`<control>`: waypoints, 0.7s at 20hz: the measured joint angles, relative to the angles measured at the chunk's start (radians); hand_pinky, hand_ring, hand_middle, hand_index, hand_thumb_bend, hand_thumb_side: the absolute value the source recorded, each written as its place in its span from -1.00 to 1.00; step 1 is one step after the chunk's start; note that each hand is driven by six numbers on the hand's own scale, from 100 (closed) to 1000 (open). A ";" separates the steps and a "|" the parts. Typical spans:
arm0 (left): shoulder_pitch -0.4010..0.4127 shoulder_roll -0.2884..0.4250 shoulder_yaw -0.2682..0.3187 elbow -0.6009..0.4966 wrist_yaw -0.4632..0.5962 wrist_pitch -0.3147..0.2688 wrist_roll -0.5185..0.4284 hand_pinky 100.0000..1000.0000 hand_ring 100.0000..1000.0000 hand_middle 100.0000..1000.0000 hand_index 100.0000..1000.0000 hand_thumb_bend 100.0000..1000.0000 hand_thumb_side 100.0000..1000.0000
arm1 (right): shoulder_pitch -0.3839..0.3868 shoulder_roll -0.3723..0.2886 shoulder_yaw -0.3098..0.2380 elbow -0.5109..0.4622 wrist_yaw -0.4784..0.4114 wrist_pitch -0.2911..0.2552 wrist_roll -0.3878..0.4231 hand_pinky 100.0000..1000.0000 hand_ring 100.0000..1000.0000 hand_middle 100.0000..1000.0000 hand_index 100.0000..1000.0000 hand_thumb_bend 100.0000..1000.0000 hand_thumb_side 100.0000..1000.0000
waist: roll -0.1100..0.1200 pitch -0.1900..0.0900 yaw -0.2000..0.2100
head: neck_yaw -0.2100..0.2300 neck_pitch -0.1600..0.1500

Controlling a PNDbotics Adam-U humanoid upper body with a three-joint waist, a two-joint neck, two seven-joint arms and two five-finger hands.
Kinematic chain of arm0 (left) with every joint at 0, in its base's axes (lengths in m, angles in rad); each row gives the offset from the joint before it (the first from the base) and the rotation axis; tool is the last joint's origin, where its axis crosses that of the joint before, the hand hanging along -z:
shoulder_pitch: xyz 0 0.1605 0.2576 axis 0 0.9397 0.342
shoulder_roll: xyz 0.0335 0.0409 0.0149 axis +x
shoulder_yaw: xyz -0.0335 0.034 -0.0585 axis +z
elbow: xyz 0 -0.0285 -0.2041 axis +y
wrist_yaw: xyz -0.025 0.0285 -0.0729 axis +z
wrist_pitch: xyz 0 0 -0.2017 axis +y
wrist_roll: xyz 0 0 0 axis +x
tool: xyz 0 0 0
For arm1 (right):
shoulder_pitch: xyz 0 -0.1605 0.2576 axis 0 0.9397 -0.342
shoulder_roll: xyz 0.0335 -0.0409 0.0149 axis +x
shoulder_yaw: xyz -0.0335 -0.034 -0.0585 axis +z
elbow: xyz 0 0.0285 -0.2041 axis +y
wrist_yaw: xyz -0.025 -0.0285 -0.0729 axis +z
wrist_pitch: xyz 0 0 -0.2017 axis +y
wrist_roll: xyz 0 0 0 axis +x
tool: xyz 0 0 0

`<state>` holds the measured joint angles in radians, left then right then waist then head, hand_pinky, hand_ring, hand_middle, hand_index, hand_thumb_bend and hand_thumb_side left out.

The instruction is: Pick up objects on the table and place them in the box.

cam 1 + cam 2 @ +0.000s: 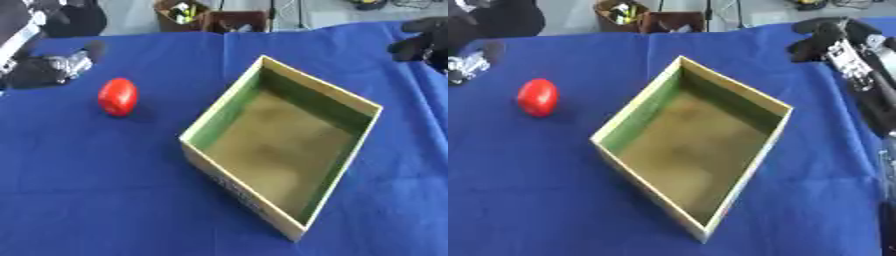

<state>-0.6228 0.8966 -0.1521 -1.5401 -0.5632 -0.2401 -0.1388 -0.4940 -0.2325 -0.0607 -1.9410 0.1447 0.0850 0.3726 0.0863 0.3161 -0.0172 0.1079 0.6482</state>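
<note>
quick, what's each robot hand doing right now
Left robot hand: far left beside the red object, holding nothing, fingers cannot be told.
Right robot hand: raised at the far right, fingers open, holding nothing.

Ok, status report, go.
Left hand far left, right hand far right, neither holding. Red object on blue cloth, left of box. Box empty, path clear.

Dark print runs along the outer front wall of the box (236, 192), too blurred to read; no other lettering shows.
</note>
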 measured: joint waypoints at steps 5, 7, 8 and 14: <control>-0.049 0.001 -0.029 0.130 -0.080 -0.078 -0.081 0.46 0.77 0.92 1.00 0.46 0.92 | 0.000 -0.001 0.003 0.006 0.000 -0.003 0.008 0.49 0.44 -0.07 0.52 -1.00 0.61 | 0.006 0.003 -0.006 | 0.003 0.000; -0.067 -0.001 -0.033 0.182 -0.113 -0.110 -0.113 0.48 0.77 0.94 1.00 0.64 0.92 | 0.000 -0.002 0.005 0.006 0.000 -0.003 0.010 0.49 0.44 -0.07 0.52 -1.00 0.61 | 0.006 0.003 -0.007 | 0.003 0.000; -0.074 -0.003 -0.035 0.205 -0.128 -0.126 -0.129 0.48 0.77 0.95 1.00 0.66 0.89 | 0.000 -0.002 0.006 0.006 0.000 -0.003 0.011 0.49 0.44 -0.07 0.52 -1.00 0.61 | 0.006 0.003 -0.007 | 0.003 -0.001; -0.115 -0.031 -0.035 0.298 -0.228 -0.215 -0.227 0.50 0.76 0.94 1.00 0.66 0.65 | 0.001 -0.002 0.006 0.010 0.000 -0.005 0.018 0.49 0.44 -0.08 0.52 -1.00 0.61 | 0.008 0.006 -0.011 | 0.003 -0.007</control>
<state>-0.7382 0.8656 -0.1872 -1.2423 -0.7908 -0.4547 -0.3654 -0.4934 -0.2347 -0.0547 -1.9306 0.1449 0.0802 0.3908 0.0947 0.3222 -0.0277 0.1110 0.6408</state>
